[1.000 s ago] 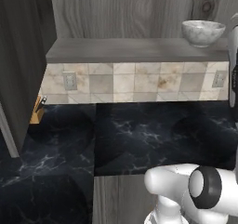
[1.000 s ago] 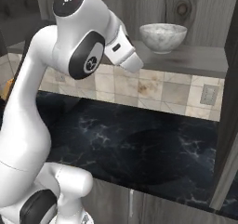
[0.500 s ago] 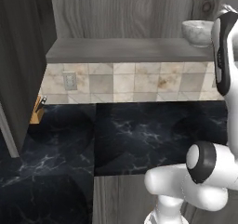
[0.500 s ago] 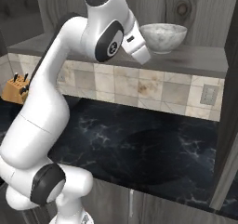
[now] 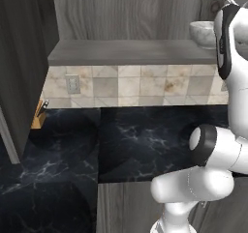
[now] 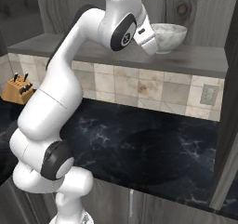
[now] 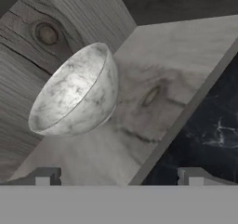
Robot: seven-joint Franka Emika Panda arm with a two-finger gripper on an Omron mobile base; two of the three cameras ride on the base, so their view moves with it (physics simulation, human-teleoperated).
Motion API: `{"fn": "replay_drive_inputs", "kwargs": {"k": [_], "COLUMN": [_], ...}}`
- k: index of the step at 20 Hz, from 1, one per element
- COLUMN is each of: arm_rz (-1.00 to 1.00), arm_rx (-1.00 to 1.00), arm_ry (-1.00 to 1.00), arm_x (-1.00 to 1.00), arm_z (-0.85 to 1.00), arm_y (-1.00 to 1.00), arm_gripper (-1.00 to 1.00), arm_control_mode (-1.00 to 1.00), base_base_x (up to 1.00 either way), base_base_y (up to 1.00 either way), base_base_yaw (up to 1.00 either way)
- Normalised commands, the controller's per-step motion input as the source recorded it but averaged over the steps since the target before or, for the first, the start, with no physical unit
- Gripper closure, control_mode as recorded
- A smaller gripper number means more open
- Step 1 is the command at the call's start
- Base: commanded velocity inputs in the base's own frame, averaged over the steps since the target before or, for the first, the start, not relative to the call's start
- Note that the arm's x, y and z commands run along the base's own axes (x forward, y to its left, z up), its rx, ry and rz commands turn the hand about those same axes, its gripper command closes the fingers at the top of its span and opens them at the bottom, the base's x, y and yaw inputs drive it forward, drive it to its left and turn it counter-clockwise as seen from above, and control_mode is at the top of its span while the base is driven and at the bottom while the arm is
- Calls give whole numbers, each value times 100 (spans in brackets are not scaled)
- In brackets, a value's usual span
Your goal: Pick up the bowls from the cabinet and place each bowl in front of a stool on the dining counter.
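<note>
My hand (image 7: 118, 176) is wide open and empty, near the marble bowl (image 7: 74, 93) on the cabinet shelf (image 7: 186, 51); a knife block (image 6: 16, 88) stands well left.

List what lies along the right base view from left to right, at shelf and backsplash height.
Knife block → robot arm → marbled bowl on the cabinet shelf → wall outlet on the tiled backsplash.

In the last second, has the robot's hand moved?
Yes. The gripper has swung right along the shelf, closing on the marble bowl.
</note>
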Motion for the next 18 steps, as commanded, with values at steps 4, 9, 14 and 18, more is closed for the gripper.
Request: {"fn": "replay_drive_inputs", "kwargs": {"k": [4, 9, 14, 18], "arm_rz": [0, 0, 0, 0], "arm_rx": [2, 7, 7, 5], "arm_ry": [-3, 0, 3, 6], "arm_x": [45, 63, 61, 53], "arm_z": [0, 0, 0, 0], "arm_y": [-27, -24, -25, -23], "arm_gripper": [-100, -100, -100, -100], "arm_control_mode": [-100, -100, -100, -100], "base_base_x": [0, 0, 0, 0], "base_base_y": [0, 0, 0, 0], "base_base_yaw": [0, 0, 0, 0]}}
